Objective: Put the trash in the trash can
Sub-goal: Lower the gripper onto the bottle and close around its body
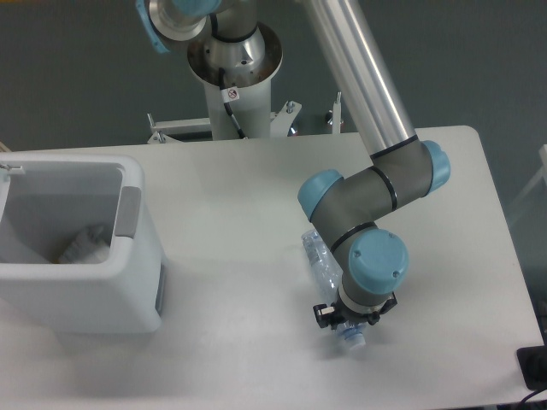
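Trash can [128, 295] sits at the desk's [239, 359] left edge, open top facing up, its left side cut off by the frame; grey panel on its right wall near the rim, another lower down by the base. Inside, low toward the right of the cavity, a whitish wrinkly wad of wrapper [85, 245], partly hidden by the bin's front wall, shape hard to make out. Behind the desk's back edge, approx centre, the arm's round base [234, 55] on a white post, w/ a metal bracket beneath. The silver arm tube [359, 73] runs down and to the right from the top of the frame to grey joints w/ blue caps over the desk's right half. Bottle [322, 265] lies flat on the desk in the right half, toward the front edge; long axis runs diagonally, base end toward back-left, white cap [351, 340] toward front-right. Its middle and neck are covered by the wrist, so only the crinkled clear body and the cap end show. Gripper [347, 321] points straight down over the neck end, seen from above; fingers show on both sides below the wrist housing, but can't tell whether clenched on the bottle or released.
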